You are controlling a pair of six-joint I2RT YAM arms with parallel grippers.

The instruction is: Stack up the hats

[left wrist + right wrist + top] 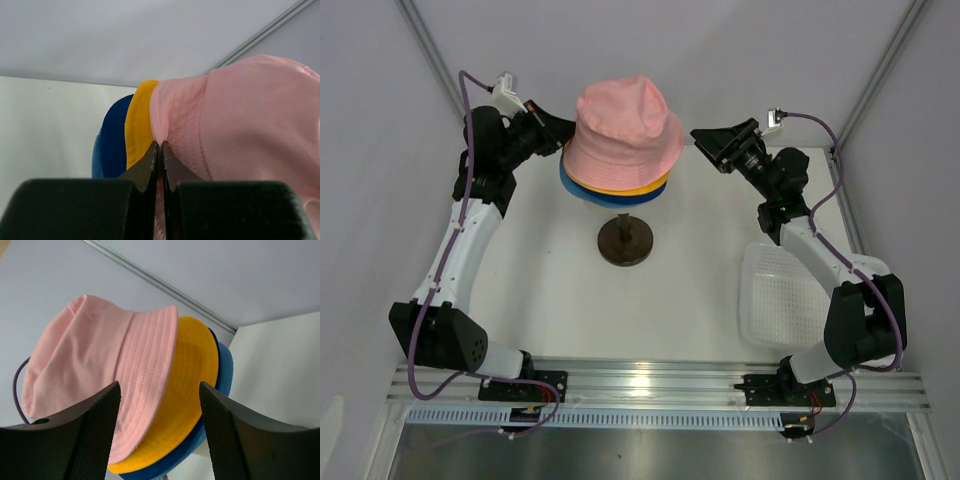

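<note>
Nearest me, the basket (785, 295) lies on the worktop (550, 280) beside my right arm. Farther out, at mid-worktop, stands a dark round base (626, 243) with a short post, and all four hats sit stacked above it, clear of the worktop. The pink hat (620, 120) is on top, crown up. Under it only brims show: the yellow hat (640, 187), then the navy hat (115, 135), then the light blue hat (96, 160) lowest. What they sit on is hidden.

My left hand (160, 145) is at the stack's left side, fingers clenched on the pink hat's brim edge, with pink cloth showing between them. My right hand (160, 385) is at the stack's right side, fingers spread wide and holding nothing, pointed at the brims and apart from them.
</note>
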